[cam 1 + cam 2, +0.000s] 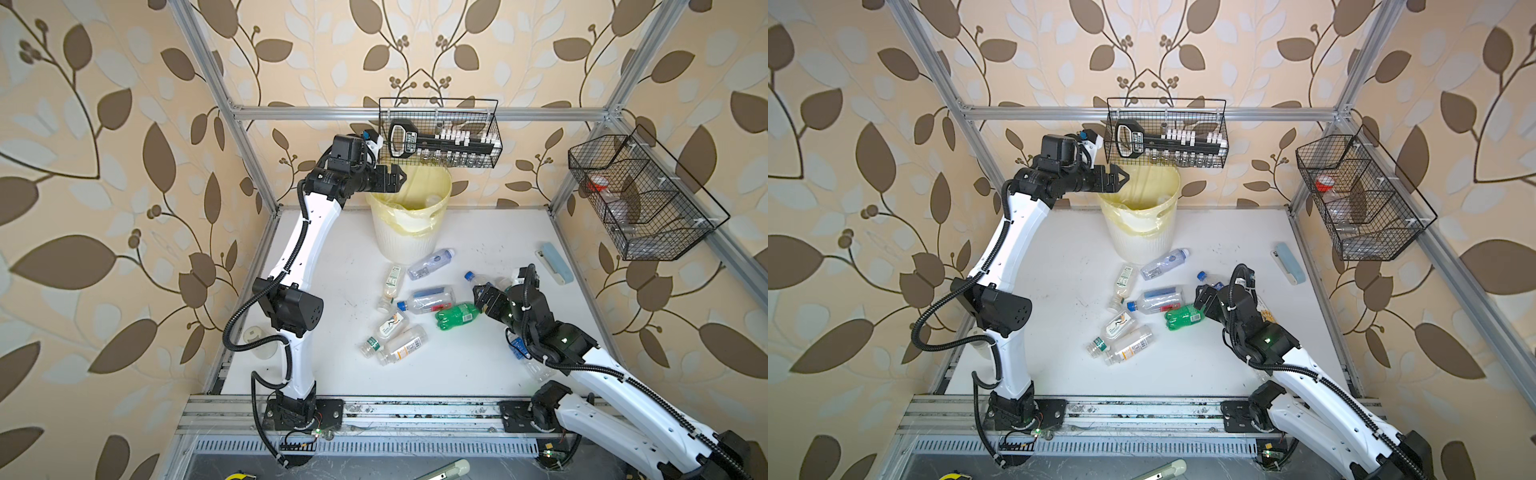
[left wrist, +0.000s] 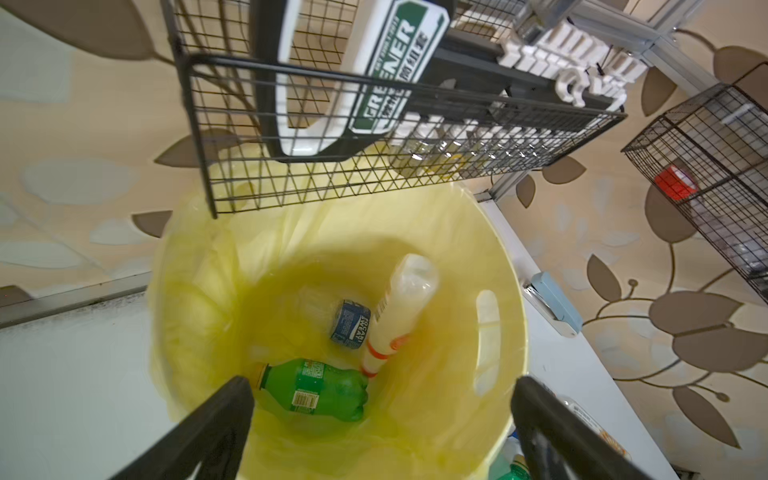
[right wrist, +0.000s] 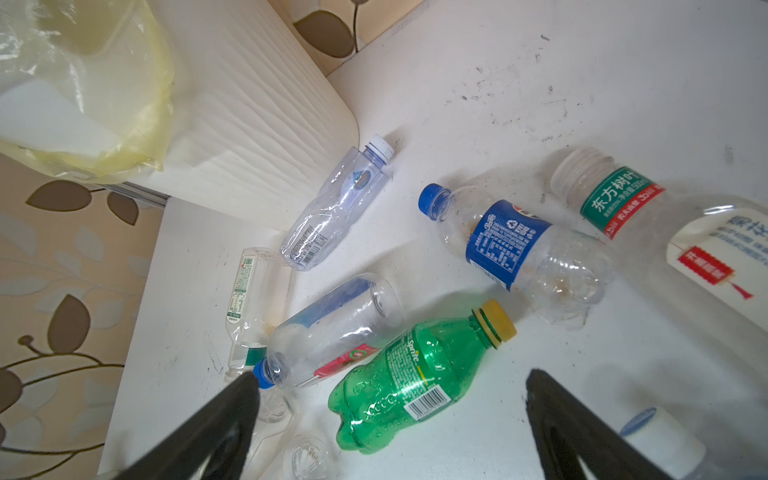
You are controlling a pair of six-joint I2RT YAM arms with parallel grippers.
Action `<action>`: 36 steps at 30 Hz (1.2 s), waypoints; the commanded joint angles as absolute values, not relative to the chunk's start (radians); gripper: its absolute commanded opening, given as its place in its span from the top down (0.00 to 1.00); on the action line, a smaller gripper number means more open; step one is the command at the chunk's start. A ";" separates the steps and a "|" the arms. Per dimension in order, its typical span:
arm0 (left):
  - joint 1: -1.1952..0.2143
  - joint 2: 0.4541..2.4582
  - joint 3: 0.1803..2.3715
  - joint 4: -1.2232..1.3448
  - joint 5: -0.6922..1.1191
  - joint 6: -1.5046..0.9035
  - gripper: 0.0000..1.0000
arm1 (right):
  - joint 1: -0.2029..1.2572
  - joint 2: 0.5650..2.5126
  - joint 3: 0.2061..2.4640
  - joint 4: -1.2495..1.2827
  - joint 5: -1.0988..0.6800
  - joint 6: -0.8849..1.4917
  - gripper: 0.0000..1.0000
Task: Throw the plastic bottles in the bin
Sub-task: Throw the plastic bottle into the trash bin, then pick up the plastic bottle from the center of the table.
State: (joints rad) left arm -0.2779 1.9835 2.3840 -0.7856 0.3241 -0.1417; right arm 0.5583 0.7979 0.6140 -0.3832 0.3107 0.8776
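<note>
1. The left gripper (image 1: 392, 178) (image 2: 384, 380) hangs above the bin (image 1: 399, 241) (image 2: 498, 257), its fingers spread wide with nothing between them.
2. The bin stands at the middle of the table's (image 1: 332, 257) far edge, below a basket (image 1: 440, 133).
3. Inside the bin, the left wrist view shows a green bottle (image 2: 320, 388) on its side. A white bottle (image 2: 399, 307) is tilted neck-down, with a blue-label bottle (image 2: 351, 324) just beside it.
4. The right gripper (image 1: 482, 297) (image 3: 392, 376) hovers over the table, nearer its right edge, fingers wide apart and empty.
5. The Sprite bottle (image 1: 457, 316) (image 3: 419, 374) lies on its side below the gap between those fingers.
6. A red-label bottle (image 1: 430, 299) (image 3: 332, 328) lies against the Sprite bottle. A blue-cap bottle (image 1: 473, 278) (image 3: 498, 241) lies near its cap end.
7. A clear bottle (image 1: 430, 264) (image 3: 332, 208) lies just beside the bin's base, with a slim bottle (image 1: 392, 282) near it.
8. A white-label bottle (image 1: 392, 326) and an orange-label bottle (image 1: 405, 345) lie side by side around the table's middle.
</note>
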 commanded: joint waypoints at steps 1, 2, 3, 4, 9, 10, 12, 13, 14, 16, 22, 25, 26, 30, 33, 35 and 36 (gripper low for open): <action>-0.266 1.836 2.452 -0.710 0.266 -0.150 0.01 | 0.549 0.787 0.649 -0.408 0.341 0.876 0.00; -0.265 1.811 2.449 -0.709 0.255 -0.148 0.01 | 0.547 0.790 0.650 -0.405 0.339 0.876 0.00; -0.264 1.791 2.442 -0.709 0.252 -0.144 0.01 | 0.546 0.793 0.650 -0.401 0.335 0.875 0.00; -0.264 1.765 2.431 -0.712 0.248 -0.139 0.01 | 0.546 0.796 0.651 -0.399 0.331 0.876 0.00; -0.263 1.615 2.265 -0.713 0.250 -0.103 0.01 | 0.546 0.796 0.649 -0.405 0.314 0.876 0.00; -0.264 1.576 2.205 -0.701 0.252 -0.091 0.01 | 0.545 0.792 0.647 -0.409 0.313 0.879 0.00; -0.263 1.507 2.096 -0.677 0.236 -0.073 0.01 | 0.546 0.784 0.642 -0.414 0.310 0.881 0.00; -0.263 1.473 2.028 -0.666 0.224 -0.062 0.01 | 0.545 0.782 0.641 -0.421 0.309 0.884 0.00; -0.263 1.448 1.974 -0.663 0.215 -0.052 0.01 | 0.546 0.779 0.642 -0.426 0.309 0.887 0.00; -0.262 1.395 1.906 -0.677 0.202 -0.034 0.01 | 0.546 0.778 0.641 -0.437 0.309 0.893 0.00; -0.262 1.284 1.708 -0.687 0.185 0.004 0.01 | 0.548 0.779 0.642 -0.467 0.310 0.940 0.00; -0.262 1.238 1.625 -0.689 0.184 0.018 0.01 | 0.553 0.781 0.640 -0.481 0.317 0.965 0.00; -0.262 1.225 1.599 -0.690 0.184 0.023 0.01 | 0.555 0.783 0.640 -0.485 0.321 0.970 0.00; -0.262 1.185 1.503 -0.692 0.169 0.044 0.01 | 0.561 0.784 0.649 -0.504 0.335 0.973 0.00; -0.262 1.158 1.431 -0.687 0.158 0.067 0.01 | 0.560 0.794 0.670 -0.544 0.347 0.964 0.00; -0.262 1.145 1.389 -0.690 0.158 0.092 0.01 | 0.559 0.808 0.685 -0.568 0.355 0.951 0.00; -0.262 1.142 1.376 -0.692 0.156 0.104 0.01 | 0.555 0.815 0.690 -0.576 0.354 0.942 0.00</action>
State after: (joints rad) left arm -0.2672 1.1633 1.4063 -0.7067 0.1738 0.0490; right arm 0.5556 0.8032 0.6476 -0.5201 0.3237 0.9485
